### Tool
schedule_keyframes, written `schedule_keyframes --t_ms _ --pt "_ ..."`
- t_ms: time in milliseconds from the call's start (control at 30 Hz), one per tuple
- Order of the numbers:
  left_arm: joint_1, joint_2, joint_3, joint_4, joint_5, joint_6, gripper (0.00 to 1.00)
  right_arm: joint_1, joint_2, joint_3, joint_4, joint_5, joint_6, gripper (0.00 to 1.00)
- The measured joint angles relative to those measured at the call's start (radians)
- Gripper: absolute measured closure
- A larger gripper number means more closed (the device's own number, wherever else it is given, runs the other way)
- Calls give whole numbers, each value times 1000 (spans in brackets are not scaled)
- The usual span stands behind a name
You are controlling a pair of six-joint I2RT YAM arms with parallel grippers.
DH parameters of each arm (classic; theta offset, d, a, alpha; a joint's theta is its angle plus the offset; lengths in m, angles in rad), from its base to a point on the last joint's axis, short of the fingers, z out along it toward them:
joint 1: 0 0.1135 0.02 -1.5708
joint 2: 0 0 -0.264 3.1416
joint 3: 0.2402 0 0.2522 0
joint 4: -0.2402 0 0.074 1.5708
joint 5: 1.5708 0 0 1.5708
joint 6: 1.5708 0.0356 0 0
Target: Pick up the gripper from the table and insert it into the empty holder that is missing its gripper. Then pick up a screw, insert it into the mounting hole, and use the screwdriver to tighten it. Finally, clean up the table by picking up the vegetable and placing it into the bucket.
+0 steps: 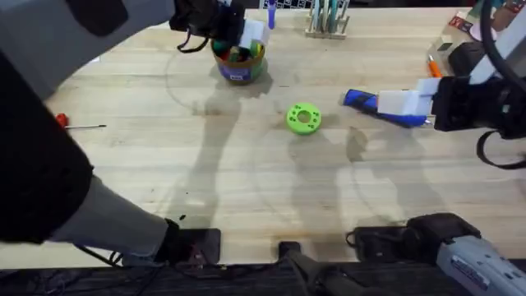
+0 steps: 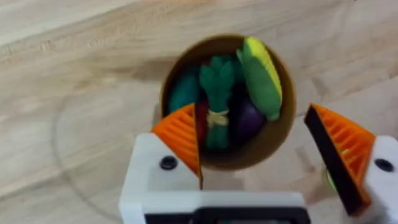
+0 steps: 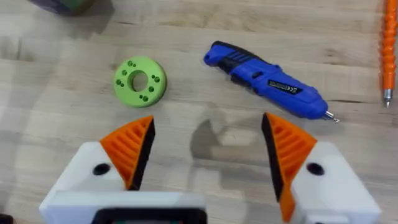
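Both hands open, vegetable in bucket

Left hand [image 2: 255, 149] is hovering wide open, holding nothing, over the bucket [image 2: 283, 127] at the far bench, the vegetable [image 2: 216, 99] lying inside. Right hand [image 3: 208, 155] is gaping empty above the screwdriver [image 3: 267, 79], right of a green disc [image 3: 140, 81].

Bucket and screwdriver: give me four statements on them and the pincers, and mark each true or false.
1. The bucket holds a green vegetable beside a toy corn cob. True.
2. The left pincer is shut on the vegetable. False: it is open above the bucket, holding nothing.
3. The screwdriver lies on the table. True.
4. The right pincer grips the green disc. False: it is open, and the disc lies apart from it.
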Motion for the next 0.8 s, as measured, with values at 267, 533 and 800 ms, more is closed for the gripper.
schedule_keyframes --t_ms 267,533,800 --pt "46 -212 6 -251 1 1 13 0 0 0 0 0 0 15" --pt "89 -535 -51 -443 -24 9 15 0 0 0 0 0 0 15" --pt "94 -835 -354 -469 -33 11 15 0 0 0 0 0 0 15"
